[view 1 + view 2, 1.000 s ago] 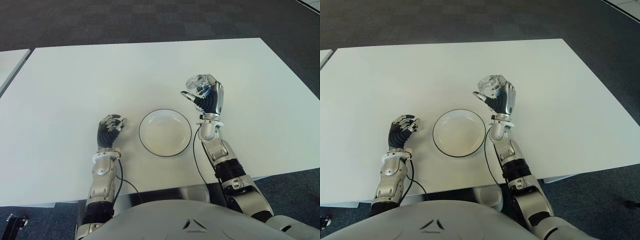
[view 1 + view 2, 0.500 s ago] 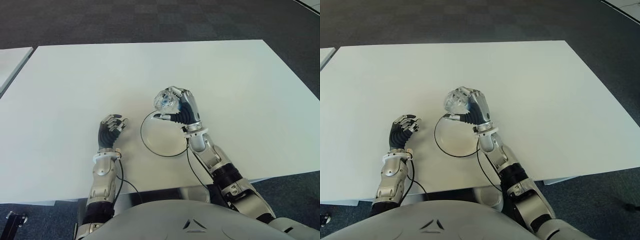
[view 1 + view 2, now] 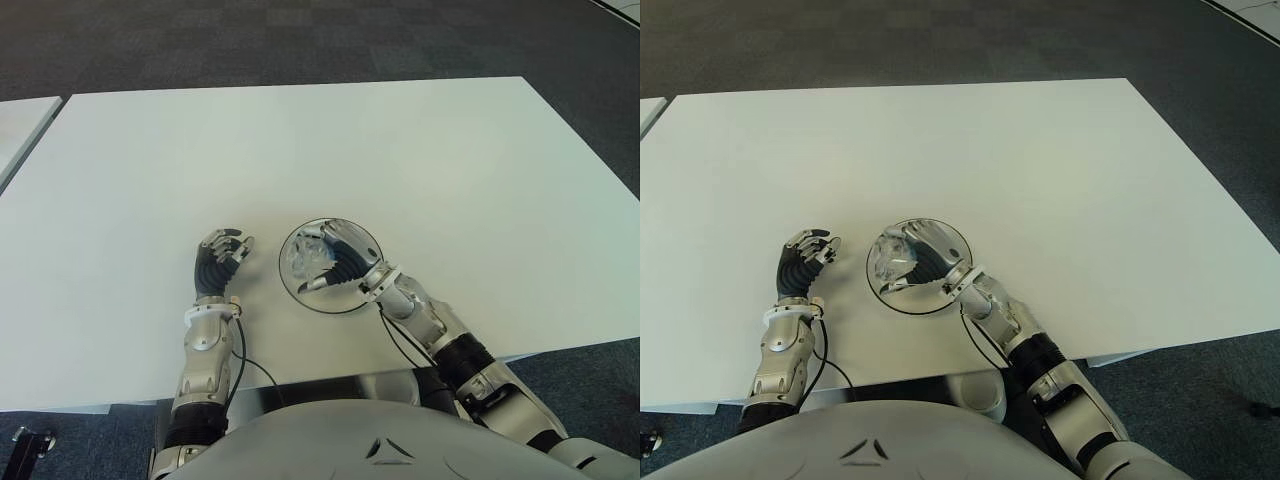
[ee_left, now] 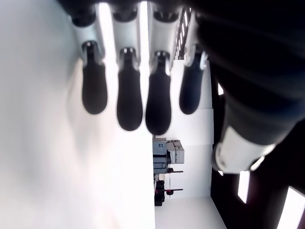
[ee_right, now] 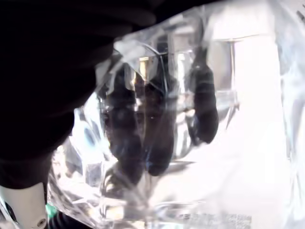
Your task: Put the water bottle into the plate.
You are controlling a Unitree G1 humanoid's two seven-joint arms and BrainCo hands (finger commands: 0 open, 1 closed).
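A clear plastic water bottle (image 3: 303,260) is held in my right hand (image 3: 335,262), whose fingers wrap around it. Hand and bottle sit low over the white plate with a dark rim (image 3: 365,238), at the plate's left half. Whether the bottle touches the plate I cannot tell. In the right wrist view the crinkled bottle (image 5: 190,143) fills the picture, with dark fingers (image 5: 205,109) showing through it. My left hand (image 3: 219,258) shows to the left of the plate, fingers curled and holding nothing.
The white table (image 3: 300,140) stretches far ahead and to both sides. Its front edge (image 3: 560,345) runs close to my body. A second white table's corner (image 3: 20,125) shows at the far left. Dark carpet lies beyond.
My right hand has carried the bottle leftward and down, from above the plate's right side to low over the plate. The left hand has not moved.
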